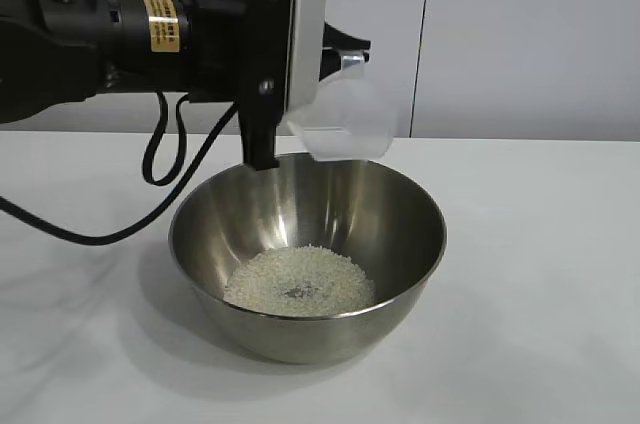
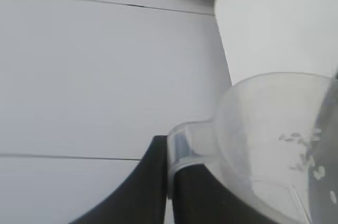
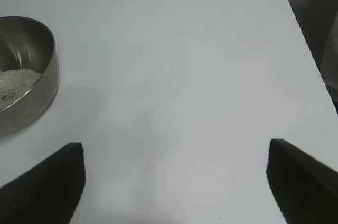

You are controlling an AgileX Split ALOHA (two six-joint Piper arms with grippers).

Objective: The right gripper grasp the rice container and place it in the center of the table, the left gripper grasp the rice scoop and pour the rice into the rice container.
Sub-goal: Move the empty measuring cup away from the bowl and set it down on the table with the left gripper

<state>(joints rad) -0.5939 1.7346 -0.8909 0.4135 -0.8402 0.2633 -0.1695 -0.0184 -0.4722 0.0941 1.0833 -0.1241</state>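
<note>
Left end effector (image 1: 335, 49) clamps the rice scoop (image 1: 345, 124), tipped above the rice container's (image 1: 308, 249) far rim. Rice (image 1: 300, 282) heaped inside container on table (image 1: 540, 274). Right end effector (image 3: 174, 182) spread wide, beside container.

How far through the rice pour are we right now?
Nearly done. The rice container stands on the table with the rice heaped inside. The left gripper holds the rice scoop tipped over it, a few grains clinging. The right gripper is open, clear of the bowl. Left: emptying the last grains.
</note>
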